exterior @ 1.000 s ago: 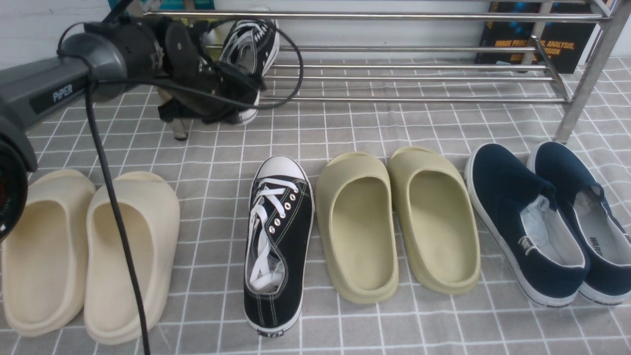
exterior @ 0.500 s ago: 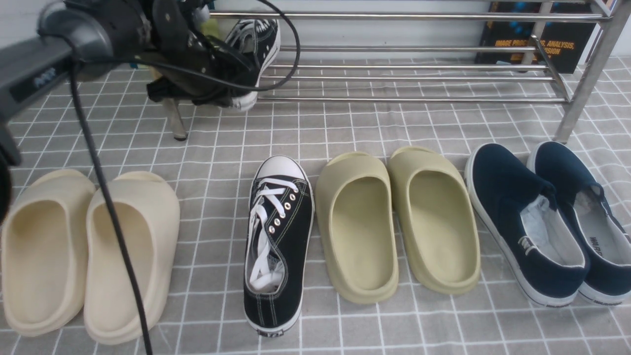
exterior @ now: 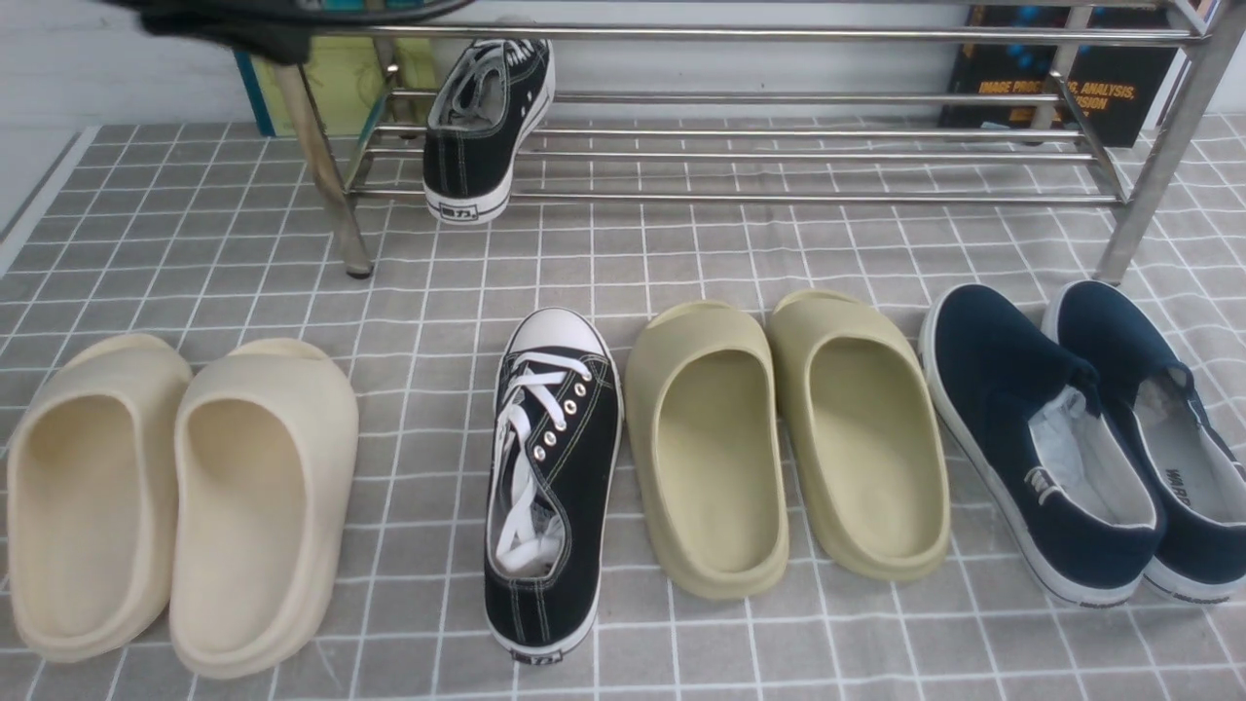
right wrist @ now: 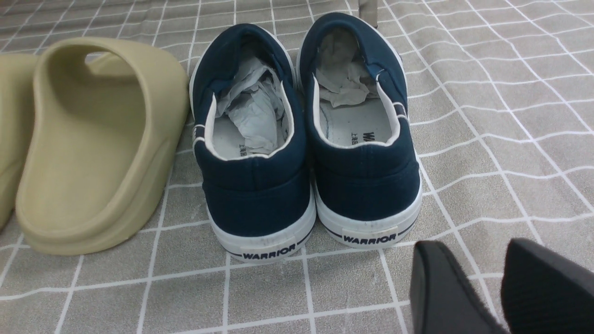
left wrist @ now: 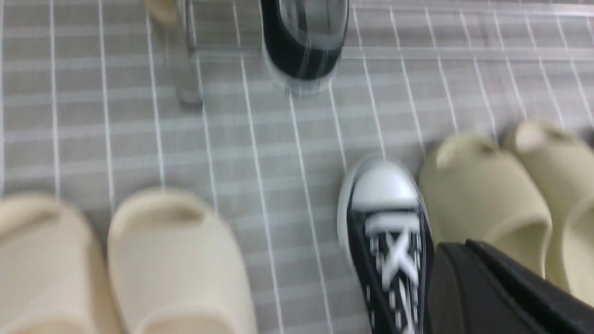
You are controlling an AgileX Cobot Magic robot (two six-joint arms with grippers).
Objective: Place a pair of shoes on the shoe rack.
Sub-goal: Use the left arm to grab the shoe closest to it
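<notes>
Two hands: L hand [left wrist: 457, 253] shut, high; R hand [right wrist: 478, 253] parted, low

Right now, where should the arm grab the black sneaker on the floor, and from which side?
Pinch the sneaker at its heel collar from above, with one finger inside the open mouth and the other outside its left wall. It stands upright on its sole with the heel toward the robot. The olive slipper sits close on its right, while the gap on its left is wider.

WARRIOR — heels of navy slip-ons [right wrist: 255, 190].
</notes>
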